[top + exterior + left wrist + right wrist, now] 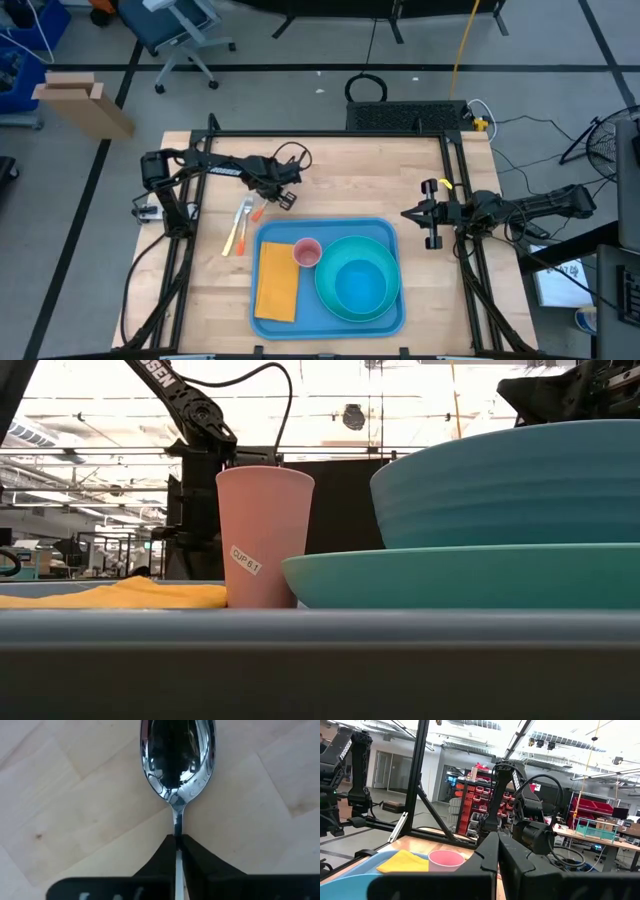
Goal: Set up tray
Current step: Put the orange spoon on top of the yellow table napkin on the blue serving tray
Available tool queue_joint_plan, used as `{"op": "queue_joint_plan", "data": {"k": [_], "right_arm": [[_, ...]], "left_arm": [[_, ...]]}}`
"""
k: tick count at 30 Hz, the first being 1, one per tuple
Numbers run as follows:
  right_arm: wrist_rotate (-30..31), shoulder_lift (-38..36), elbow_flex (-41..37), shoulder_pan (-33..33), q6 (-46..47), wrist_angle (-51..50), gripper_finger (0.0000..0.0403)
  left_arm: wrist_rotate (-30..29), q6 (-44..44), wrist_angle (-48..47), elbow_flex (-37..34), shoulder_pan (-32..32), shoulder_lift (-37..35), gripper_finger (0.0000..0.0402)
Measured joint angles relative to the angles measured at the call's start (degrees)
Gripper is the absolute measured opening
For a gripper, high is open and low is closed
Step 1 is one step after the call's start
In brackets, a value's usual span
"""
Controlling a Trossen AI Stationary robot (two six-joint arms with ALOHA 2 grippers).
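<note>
The blue tray [325, 224] lies at the table's near middle. On it are a yellow napkin [277, 282], an upright pink cup [307, 253] and a turquoise plate [325, 287] with a blue bowl [362, 285] in it. My left gripper [287, 198] hovers just beyond the tray's far left corner, shut on a shiny metal spoon [177, 755]. My right gripper [407, 215] waits shut over the table, to the right of the tray's far right corner, touching nothing. My left gripper [178, 837] pinches the spoon by its thin neck [178, 822], just behind the bowl of the spoon, between the two fingers. The spoon's bowl sticks out past the fingertips, in line with the fingers, hollow side toward the camera. Whether it touches the wood below I cannot tell.
A fork and a knife with orange and yellow handles [240, 228] lie on the wood left of the tray's far left corner, close to my left gripper. The black frame rails run along the table's edges. Bare wood shows beyond the tray.
</note>
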Motion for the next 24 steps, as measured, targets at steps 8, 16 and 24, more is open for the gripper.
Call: {"op": "queue_joint_plan", "data": {"k": [8,16,24], "right_arm": [[0.0,0.0,0.0,0.0,-0.08,0.0,0.0],[-0.01,-0.01,0.02,0.0,-0.22,-0.02,0.0],[-0.02,0.0,0.0,0.0,-0.48,-2.98,0.0]], "left_arm": [[-2.5,3.52,2.04,-0.16,-0.87,-0.36,0.0009],[-6.17,3.44,0.26,-0.32,-1.98,-8.64,0.0008],[-6.6,-5.14,-6.98,-0.3,-10.21,-22.88,0.0008]]}}
